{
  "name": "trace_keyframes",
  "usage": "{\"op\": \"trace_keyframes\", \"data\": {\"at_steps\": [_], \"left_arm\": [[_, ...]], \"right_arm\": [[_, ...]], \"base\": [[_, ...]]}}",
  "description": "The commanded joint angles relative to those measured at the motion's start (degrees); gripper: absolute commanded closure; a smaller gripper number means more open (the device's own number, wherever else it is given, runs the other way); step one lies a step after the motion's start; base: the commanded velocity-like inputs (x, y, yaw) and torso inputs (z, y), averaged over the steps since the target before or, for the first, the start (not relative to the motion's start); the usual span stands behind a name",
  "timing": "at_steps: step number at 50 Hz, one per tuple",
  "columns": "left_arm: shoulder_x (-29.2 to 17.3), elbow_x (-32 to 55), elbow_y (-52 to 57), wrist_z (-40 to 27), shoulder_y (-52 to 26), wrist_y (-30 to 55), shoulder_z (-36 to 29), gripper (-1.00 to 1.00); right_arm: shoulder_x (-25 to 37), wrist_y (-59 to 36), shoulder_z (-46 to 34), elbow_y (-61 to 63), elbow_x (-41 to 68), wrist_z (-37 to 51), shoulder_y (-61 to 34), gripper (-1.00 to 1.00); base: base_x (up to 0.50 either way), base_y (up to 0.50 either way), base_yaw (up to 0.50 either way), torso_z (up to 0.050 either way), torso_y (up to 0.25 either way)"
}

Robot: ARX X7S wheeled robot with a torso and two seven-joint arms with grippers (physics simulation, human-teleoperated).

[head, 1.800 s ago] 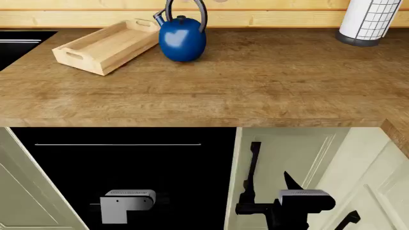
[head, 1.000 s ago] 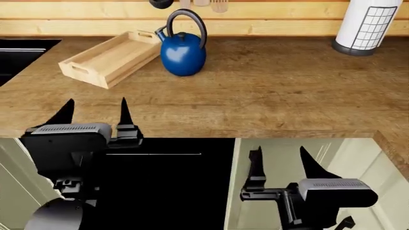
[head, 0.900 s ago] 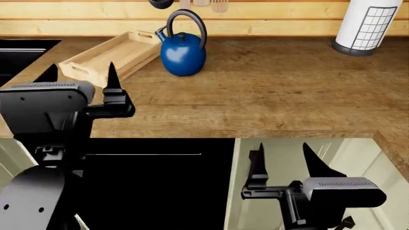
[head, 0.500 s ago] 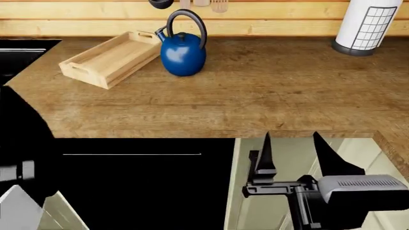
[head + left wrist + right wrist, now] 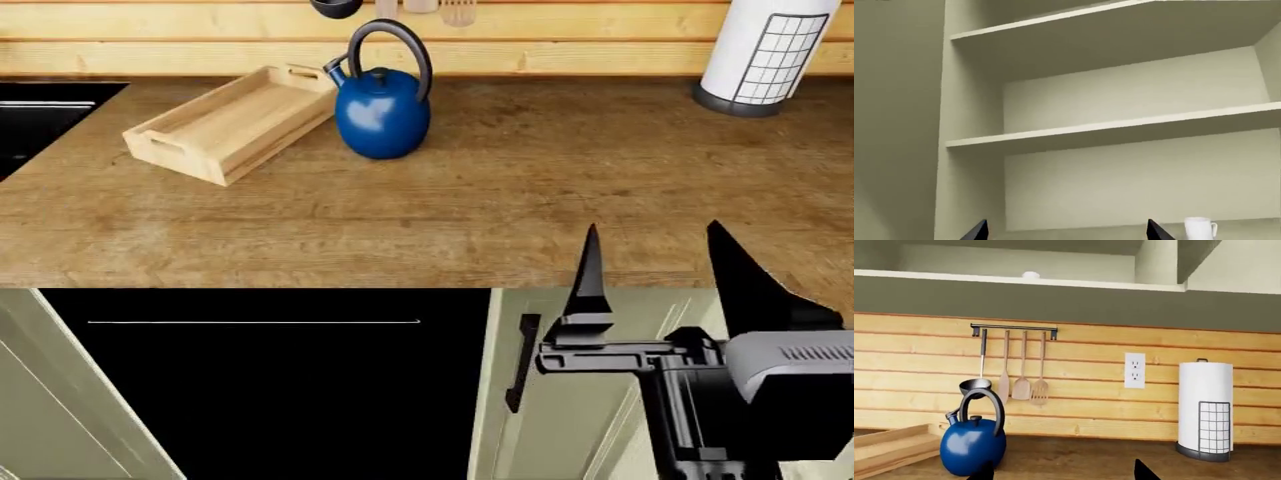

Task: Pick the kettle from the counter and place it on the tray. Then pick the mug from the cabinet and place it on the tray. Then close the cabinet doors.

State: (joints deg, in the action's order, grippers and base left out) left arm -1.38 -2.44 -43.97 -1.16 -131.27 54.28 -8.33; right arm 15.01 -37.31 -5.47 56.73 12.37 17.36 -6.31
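Observation:
The blue kettle [image 5: 382, 110] stands on the brown counter [image 5: 534, 190], right beside the pale wood tray [image 5: 227, 120], which holds nothing. My right gripper [image 5: 651, 240] is open, its fingers pointing up at the counter's front edge, well short of the kettle. The right wrist view looks across the counter at the kettle [image 5: 973, 446] and a tray corner [image 5: 887, 447], past the open right gripper [image 5: 1064, 472]. My left gripper [image 5: 1066, 231] is open and faces the open cabinet's shelves [image 5: 1121, 131]. The white mug [image 5: 1199, 227] stands on the lowest shelf, just beyond one fingertip.
A paper-towel roll [image 5: 767, 45] in a wire holder stands at the counter's back right. Utensils [image 5: 1014, 370] hang on a rail above the kettle. A black sink [image 5: 40, 110] lies left of the tray. Pale cabinet fronts [image 5: 587, 400] and a black panel [image 5: 267, 390] are below the counter.
My left arm rose up out of the head view. The right gripper climbed from low by the cabinet fronts to the counter's front edge. Kettle and tray stayed put.

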Motion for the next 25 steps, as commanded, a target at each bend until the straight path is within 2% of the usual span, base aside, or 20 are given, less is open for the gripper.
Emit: {"op": "trace_keyframes", "data": {"at_steps": [1,4,10,18,25], "left_arm": [[1.4,-2.4,-3.6,3.5,-3.7,3.2,-3.2,-1.0],[1.4,-2.6,-3.3,5.5,-3.7,3.3,-4.8,-1.0],[1.4,-4.0,-3.0,6.8,-3.7,3.9,-4.8,-1.0],[1.4,-4.4,-2.3,7.1,-3.7,4.0,-4.6,-1.0],[1.4,-4.9,-2.4,7.0,-3.7,3.6,-3.8,-1.0]], "right_arm": [[28.4,-2.2,-9.6,3.2,39.2,36.1,-26.0,-1.0],[30.6,-5.3,-7.5,1.2,57.6,41.2,-38.6,-1.0],[32.8,-10.6,-8.7,-5.9,76.1,46.8,-60.2,-1.0],[32.8,-16.4,-12.0,-14.2,84.9,48.5,-78.0,-1.0],[33.0,-17.3,-12.5,-16.6,88.1,49.4,-82.5,-1.0]], "base": [[0.0,0.0,0.0,0.0,0.0],[0.0,0.0,0.0,0.0,0.0],[0.0,0.0,0.0,0.0,0.0],[0.0,0.0,0.0,0.0,0.0],[0.0,-0.11,0.0,0.0,0.0]]}}
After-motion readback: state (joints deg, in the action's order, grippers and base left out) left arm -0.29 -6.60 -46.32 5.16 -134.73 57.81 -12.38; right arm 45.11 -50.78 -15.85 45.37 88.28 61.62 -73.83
